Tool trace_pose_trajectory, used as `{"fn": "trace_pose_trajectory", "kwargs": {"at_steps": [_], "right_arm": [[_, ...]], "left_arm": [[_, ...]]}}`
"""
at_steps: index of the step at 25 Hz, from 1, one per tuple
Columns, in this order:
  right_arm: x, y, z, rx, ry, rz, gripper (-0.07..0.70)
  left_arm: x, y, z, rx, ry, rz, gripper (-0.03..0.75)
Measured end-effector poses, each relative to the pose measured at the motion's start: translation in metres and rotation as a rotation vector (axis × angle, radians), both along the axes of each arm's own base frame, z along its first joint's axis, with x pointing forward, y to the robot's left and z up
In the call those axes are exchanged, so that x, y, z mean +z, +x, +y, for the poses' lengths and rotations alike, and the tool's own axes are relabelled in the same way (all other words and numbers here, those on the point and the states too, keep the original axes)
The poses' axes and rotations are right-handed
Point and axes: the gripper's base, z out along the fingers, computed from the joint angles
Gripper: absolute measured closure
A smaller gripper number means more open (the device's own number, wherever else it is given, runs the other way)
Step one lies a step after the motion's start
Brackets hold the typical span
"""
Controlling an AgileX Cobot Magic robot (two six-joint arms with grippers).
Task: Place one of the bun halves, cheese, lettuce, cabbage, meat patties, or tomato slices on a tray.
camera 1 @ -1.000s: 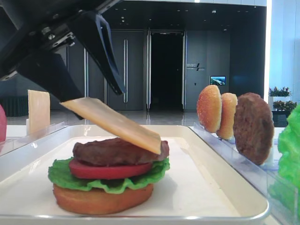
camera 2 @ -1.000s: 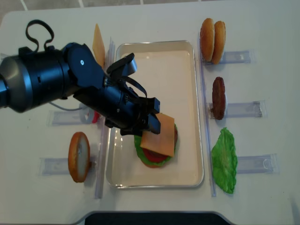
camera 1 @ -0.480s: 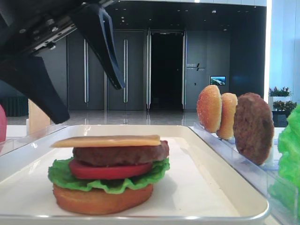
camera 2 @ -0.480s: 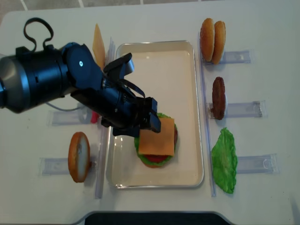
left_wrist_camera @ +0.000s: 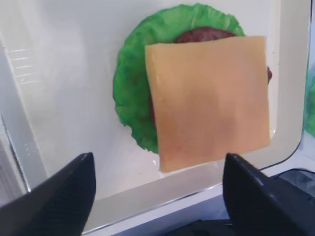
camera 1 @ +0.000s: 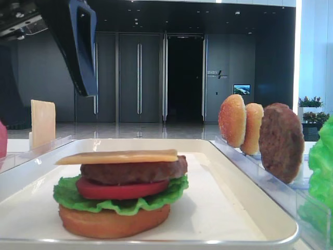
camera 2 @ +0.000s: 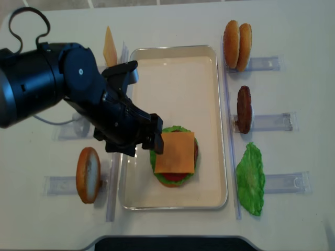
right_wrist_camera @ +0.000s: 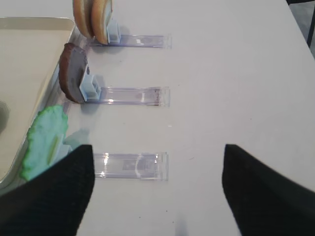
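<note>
Pale-yellow cheese (left_wrist_camera: pixel 209 101) is now laid flat on the patty (camera 1: pixel 132 170), topping the stack on the tray (camera 2: pixel 178 198); a second ago it was hanging tilted from the left gripper (left_wrist_camera: pixel 155 189). Release is done, so this placement looks complete. Left fingers (left_wrist_camera: pixel 54 196) are spread wide, lifted clear, nothing between them. Right gripper (right_wrist_camera: pixel 155 189) is parked over bare table, likewise spread and holding nothing.
</note>
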Motion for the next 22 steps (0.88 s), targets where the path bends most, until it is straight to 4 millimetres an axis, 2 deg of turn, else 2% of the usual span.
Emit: {"fn": "trace_pose_trajectory", "kwargs": {"at_steps": [15,22], "right_arm": [[0.000,0.000,0.000,0.000,0.000,0.000,0.091],[0.000,0.000,0.000,0.000,0.000,0.000,0.091]], "left_arm": [[0.051,0.008,0.010,-0.119,0.240,0.053,0.105],[0.070,0.017,0.007,-0.119,0.234,-0.012,0.105]]}}
